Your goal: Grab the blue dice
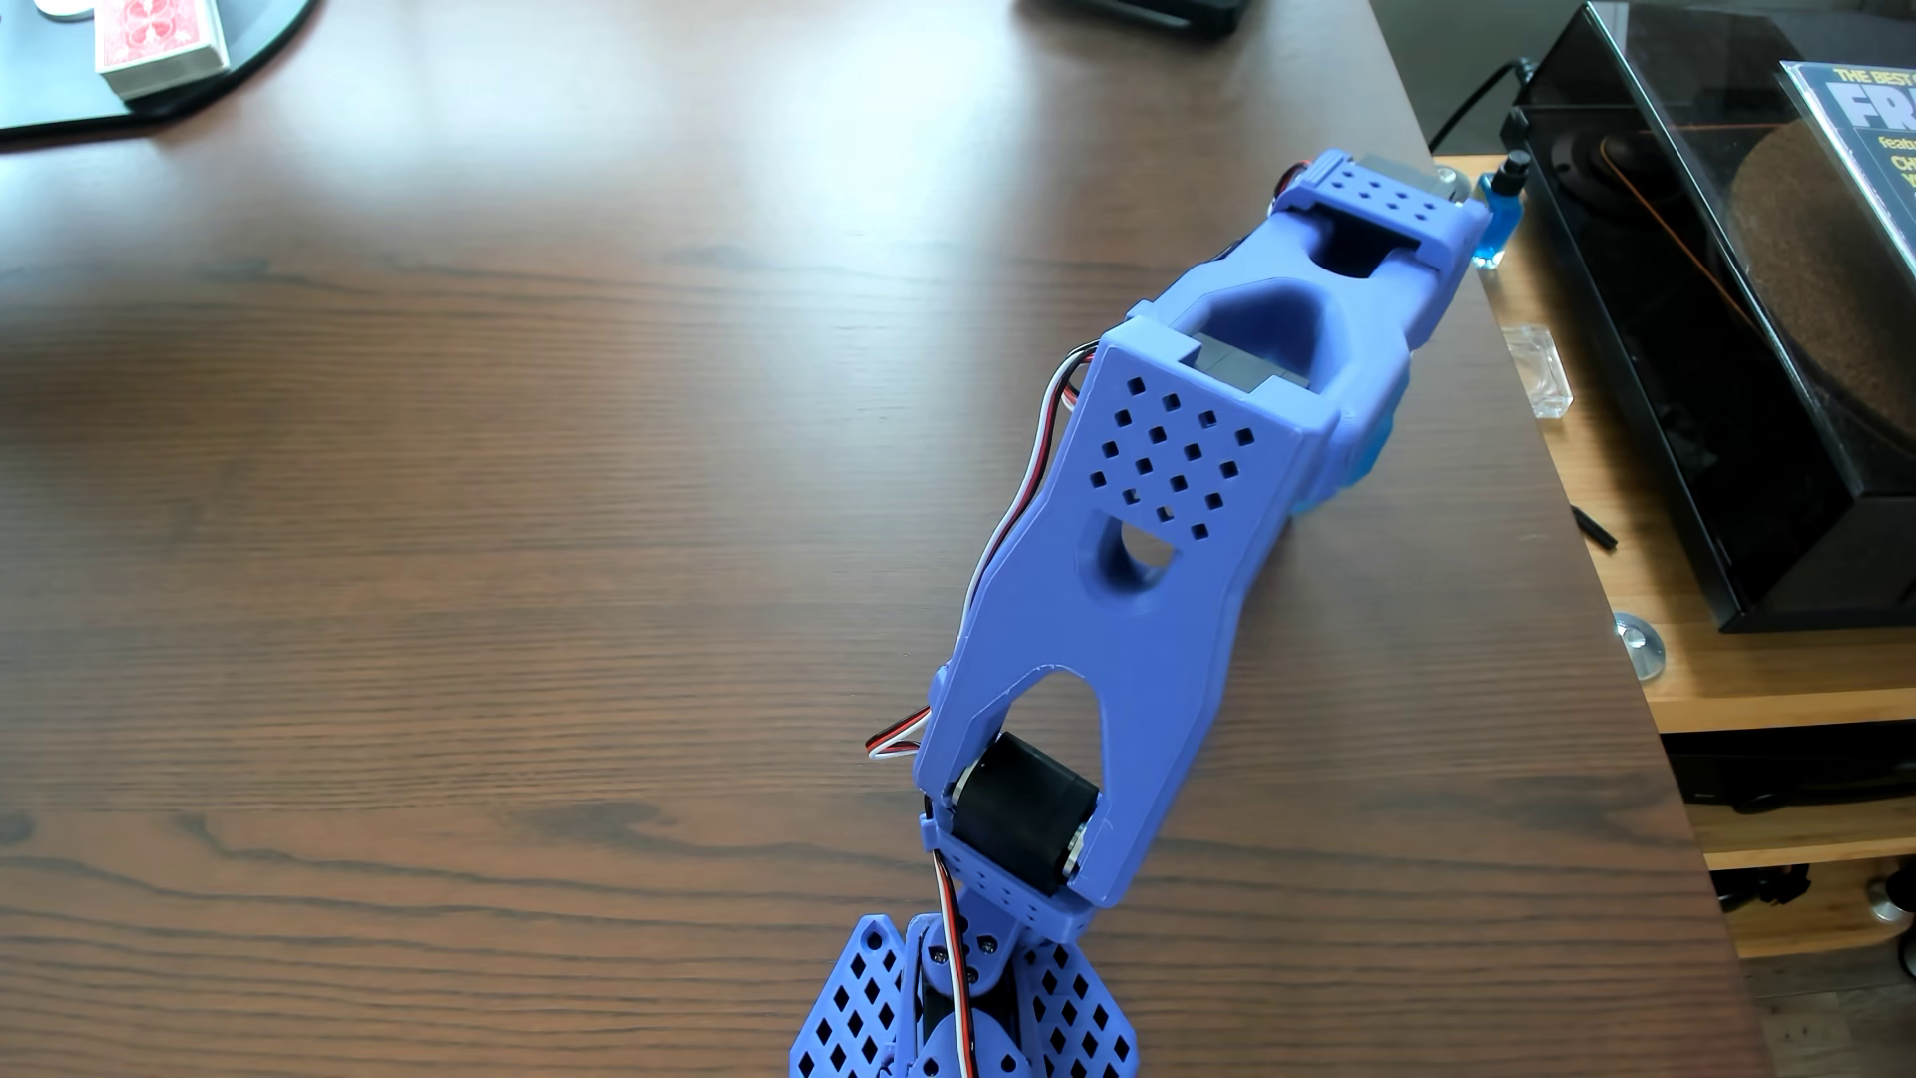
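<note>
The blue dice does not show in the other view; it is hidden or out of view. The blue 3D-printed arm point(1161, 498) rises from its base point(964, 1016) at the bottom and leans toward the table's right edge. Only a brighter blue part of my gripper point(1348, 482) shows, peeking out under the arm's right side, low over the brown wooden table point(518, 518). Its fingers are covered by the arm, so I cannot tell whether it is open or shut, or whether it holds anything.
A red card deck point(161, 41) lies on a black mat point(62, 114) at the far left. Beyond the table's right edge a wooden shelf holds a small bottle of blue liquid point(1496, 223), a clear plastic box point(1540, 368) and a dark record player point(1711, 394).
</note>
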